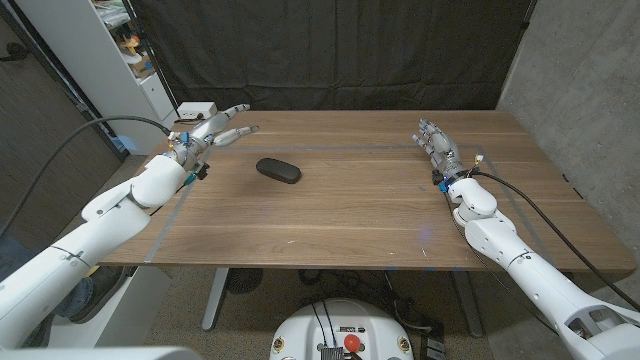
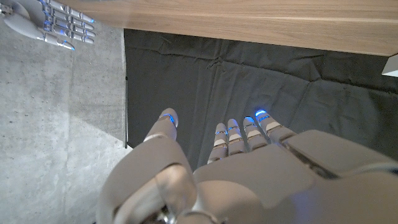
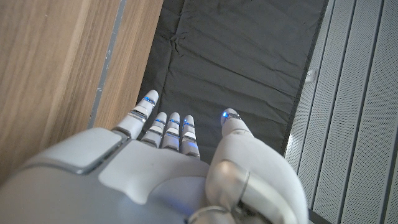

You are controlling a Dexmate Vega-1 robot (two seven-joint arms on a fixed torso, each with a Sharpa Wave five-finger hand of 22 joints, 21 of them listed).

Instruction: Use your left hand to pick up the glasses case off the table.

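- Left arm: enters from the lower left corner of the head view and extends diagonally over the counter's left side.
- Left hand [image 1: 205, 133]: empty, fingers straight and spread, pointing toward the far edge; the left wrist view shows its palm side with fingertips lit blue.
- Right arm: enters from the lower right corner, reaching forward.
- Right hand [image 1: 437, 145]: empty, fingers extended and held side by side; its palm side appears in the right wrist view [image 3: 168, 168].
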